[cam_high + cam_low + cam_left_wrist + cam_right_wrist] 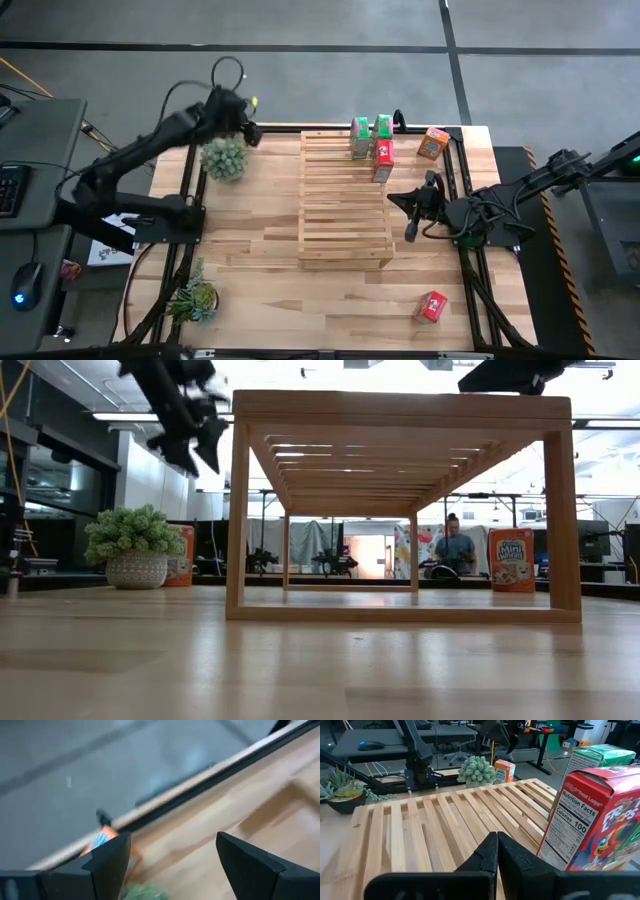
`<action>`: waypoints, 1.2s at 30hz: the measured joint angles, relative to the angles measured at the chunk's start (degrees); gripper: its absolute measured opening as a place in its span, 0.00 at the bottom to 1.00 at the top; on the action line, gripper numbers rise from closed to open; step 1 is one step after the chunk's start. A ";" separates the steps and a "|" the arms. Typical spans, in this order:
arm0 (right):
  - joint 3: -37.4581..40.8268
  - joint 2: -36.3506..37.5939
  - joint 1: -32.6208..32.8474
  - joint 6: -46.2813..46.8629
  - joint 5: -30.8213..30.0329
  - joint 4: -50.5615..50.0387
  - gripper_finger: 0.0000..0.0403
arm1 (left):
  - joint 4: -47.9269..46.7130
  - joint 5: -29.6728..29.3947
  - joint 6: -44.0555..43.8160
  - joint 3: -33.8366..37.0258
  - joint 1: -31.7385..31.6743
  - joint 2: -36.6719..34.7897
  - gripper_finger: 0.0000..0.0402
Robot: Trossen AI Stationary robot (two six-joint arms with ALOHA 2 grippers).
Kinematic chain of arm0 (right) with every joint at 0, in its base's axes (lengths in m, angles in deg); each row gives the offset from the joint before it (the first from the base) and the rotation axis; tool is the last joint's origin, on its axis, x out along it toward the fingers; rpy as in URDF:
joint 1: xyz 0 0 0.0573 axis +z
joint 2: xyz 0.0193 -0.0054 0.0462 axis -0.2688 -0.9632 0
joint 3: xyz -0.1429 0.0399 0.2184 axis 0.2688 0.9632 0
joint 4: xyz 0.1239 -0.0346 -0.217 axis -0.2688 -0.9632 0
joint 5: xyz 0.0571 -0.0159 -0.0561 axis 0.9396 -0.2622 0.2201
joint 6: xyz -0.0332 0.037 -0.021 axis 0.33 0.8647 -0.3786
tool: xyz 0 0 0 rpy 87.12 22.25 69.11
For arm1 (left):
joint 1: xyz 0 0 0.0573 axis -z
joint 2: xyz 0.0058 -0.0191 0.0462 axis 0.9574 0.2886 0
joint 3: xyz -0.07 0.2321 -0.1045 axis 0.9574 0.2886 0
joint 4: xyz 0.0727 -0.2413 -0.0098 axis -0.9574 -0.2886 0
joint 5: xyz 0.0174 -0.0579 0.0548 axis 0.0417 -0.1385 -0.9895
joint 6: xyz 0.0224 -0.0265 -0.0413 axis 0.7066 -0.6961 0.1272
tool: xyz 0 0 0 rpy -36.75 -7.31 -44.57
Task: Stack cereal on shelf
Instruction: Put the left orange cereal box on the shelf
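Three cereal boxes stand on the shelf's far end: two green, one red. An orange box sits just off that far-right corner; a red box lies well off the near-right corner. Left gripper hangs spread wide, empty, above the round plant left of the shelf. Right gripper is pinched closed, empty, at the shelf's right edge. The boxes are probably light, thin cardboard, crushable and easily tipped: grip across the narrow faces, mid-height, gently.

A round bushy plant sits near the surface's far left corner; a spiky plant near the surface's front left corner; a seated person far behind the surface.
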State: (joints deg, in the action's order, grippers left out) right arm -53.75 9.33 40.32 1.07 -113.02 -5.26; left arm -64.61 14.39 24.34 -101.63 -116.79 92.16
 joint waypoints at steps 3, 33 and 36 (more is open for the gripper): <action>0.00 -0.02 0.00 0.06 0.10 -0.71 0.00 | -4.88 4.21 0.28 -4.10 -5.94 6.42 0.71; 0.00 -0.05 0.00 1.59 -0.57 -2.08 0.00 | -18.57 -0.23 16.67 -15.17 -13.91 26.61 0.71; 0.00 -0.06 0.00 1.55 -0.58 -2.08 0.00 | -18.31 -0.77 17.09 -15.17 -14.30 28.26 0.71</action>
State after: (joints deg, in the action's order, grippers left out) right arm -53.75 9.27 40.32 2.62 -113.60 -7.34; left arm -82.92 13.62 41.43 -116.80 -131.09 120.42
